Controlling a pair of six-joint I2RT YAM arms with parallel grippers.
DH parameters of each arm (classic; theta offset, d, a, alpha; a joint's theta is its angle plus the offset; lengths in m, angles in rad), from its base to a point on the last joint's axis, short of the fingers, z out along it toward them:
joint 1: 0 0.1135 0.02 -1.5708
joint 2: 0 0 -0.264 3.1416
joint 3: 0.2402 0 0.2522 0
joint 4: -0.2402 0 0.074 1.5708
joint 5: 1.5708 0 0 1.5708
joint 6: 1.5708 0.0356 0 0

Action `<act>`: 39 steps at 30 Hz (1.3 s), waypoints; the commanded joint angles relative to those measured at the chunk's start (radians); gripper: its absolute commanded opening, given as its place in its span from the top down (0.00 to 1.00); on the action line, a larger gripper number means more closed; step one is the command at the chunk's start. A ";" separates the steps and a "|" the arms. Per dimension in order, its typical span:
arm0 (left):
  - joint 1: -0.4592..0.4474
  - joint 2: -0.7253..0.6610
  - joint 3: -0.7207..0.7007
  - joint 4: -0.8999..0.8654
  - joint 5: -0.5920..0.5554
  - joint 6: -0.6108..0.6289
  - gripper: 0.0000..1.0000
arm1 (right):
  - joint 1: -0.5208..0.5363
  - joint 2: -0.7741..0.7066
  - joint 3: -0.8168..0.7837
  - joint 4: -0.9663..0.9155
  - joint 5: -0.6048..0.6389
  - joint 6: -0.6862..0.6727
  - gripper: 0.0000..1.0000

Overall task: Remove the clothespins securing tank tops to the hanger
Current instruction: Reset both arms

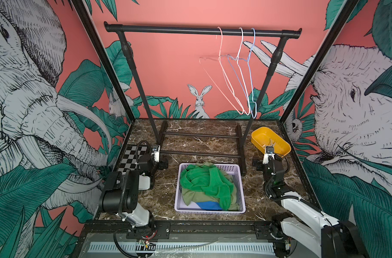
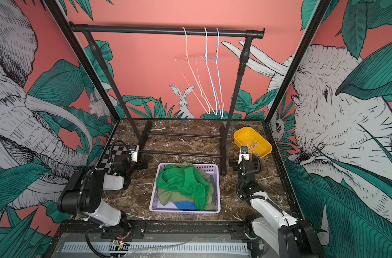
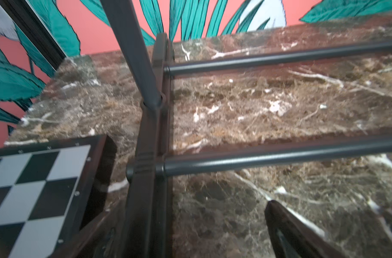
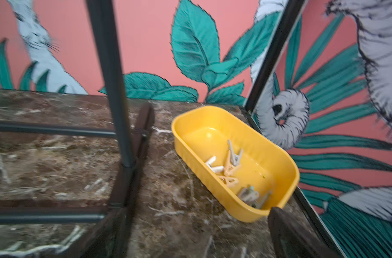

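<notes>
We see brown marble tabletop [image 1: 213, 143], pink jungle-mural walls [image 1: 168, 67]. Left gripper [image 1: 155, 160] spread, empty, by checkerboard [image 1: 129, 156]. Tank tops [image 1: 204, 181], bright green, olive, blue, crumpled in lilac basket [image 1: 242, 194]. Hangers [image 1: 237, 59] bare. Right gripper [image 1: 268, 159] spread, empty. Clothespins [image 4: 229, 166], white, tan, mint, loose in yellow tub [image 4: 280, 160].

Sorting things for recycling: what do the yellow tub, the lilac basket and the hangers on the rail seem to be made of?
Yellow tub: moulded plastic, glossy, going by its smooth rounded walls and sheen. Lilac basket: plastic, matt, with a moulded grid of holes. Hangers: probably coated wire, being very thin, bent and pastel; too fine to be sure.
</notes>
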 commanded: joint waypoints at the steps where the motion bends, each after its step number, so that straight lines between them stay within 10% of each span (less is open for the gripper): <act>1: 0.005 -0.023 -0.008 0.071 -0.014 -0.024 0.01 | -0.038 0.085 -0.035 0.176 0.045 -0.042 0.01; 15: 0.006 -0.023 -0.009 0.072 -0.058 -0.040 0.01 | -0.158 0.505 -0.057 0.593 -0.125 -0.022 0.01; 39: -0.028 -0.022 0.037 -0.012 -0.116 -0.014 0.01 | -0.199 0.514 0.107 0.291 -0.204 -0.003 0.01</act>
